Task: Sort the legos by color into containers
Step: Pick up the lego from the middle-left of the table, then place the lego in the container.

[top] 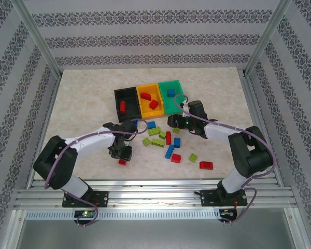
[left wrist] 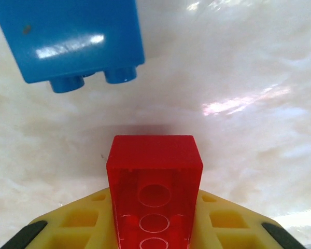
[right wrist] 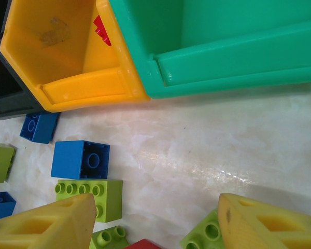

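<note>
Clamping a red lego between its yellow fingers, the left gripper is narrow on it down by the table, with a blue lego near ahead. Other red, blue and green legos lie loose between the arms, in front of the joined black bin, orange bin and green bin, which hold red, red and blue pieces in that order. The right gripper hangs wide and empty just before the green bin, above loose legos.
</note>
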Motion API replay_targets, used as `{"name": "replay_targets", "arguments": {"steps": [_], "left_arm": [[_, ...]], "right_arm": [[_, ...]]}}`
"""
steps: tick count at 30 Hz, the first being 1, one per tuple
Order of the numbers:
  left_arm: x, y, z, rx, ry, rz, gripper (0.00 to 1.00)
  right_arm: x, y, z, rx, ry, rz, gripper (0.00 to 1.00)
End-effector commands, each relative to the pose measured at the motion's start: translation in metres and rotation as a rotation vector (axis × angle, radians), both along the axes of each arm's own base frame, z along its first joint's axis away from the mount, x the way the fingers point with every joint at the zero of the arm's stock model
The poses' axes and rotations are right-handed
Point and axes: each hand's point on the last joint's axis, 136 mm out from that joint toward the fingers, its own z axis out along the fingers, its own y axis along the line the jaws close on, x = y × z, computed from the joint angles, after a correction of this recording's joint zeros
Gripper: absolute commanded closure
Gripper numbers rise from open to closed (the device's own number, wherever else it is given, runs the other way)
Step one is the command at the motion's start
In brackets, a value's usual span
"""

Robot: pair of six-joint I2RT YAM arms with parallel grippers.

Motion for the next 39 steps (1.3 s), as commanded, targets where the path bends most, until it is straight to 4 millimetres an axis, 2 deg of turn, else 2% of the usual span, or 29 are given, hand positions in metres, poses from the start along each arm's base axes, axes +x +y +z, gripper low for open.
{"name": "replay_targets", "arguments": {"steps": [1,6,10,13,19,27,28,30,31,35,39], "left_arm": [[0.004,-0.013,0.02,-0.081,-0.063,0.003,0.72],[0.019,-0.027,0.058,-0.187,-0.18,0.021,0.72],[0.046,-0.031,0.093,-0.235,-0.319,0.049,0.7],[0.069,-0.03,0.108,-0.223,-0.371,0.099,0.69],[0.128,-0.038,0.121,-0.289,-0.428,0.171,0.69],[0.22,-0.009,0.128,-0.253,-0.528,0.241,0.68],[0.23,-0.005,0.128,-0.248,-0.537,0.246,0.63],[0.247,0.002,0.128,-0.208,-0.56,0.244,0.46],[0.254,0.003,0.129,-0.191,-0.562,0.234,0.41],[0.259,0.003,0.136,-0.175,-0.561,0.22,0.33],[0.246,-0.002,0.14,-0.249,-0.604,0.197,0.33]], "right_arm": [[0.003,0.002,0.002,0.028,-0.001,-0.001,0.36],[0.003,0.002,0.003,0.029,-0.001,-0.002,0.36],[0.003,0.003,0.002,0.037,0.002,0.001,0.36],[0.003,0.004,0.002,0.043,0.005,0.0,0.36],[0.003,0.005,0.002,0.048,0.005,0.001,0.36],[0.002,0.006,0.002,0.063,0.008,0.004,0.36],[0.002,0.006,0.003,0.063,0.005,0.003,0.36],[0.002,0.005,0.002,0.061,0.007,0.001,0.36],[0.003,0.006,0.003,0.062,0.006,0.002,0.36],[0.002,0.006,0.003,0.063,0.006,0.003,0.36],[0.002,0.005,0.003,0.055,0.003,0.002,0.36]]}}
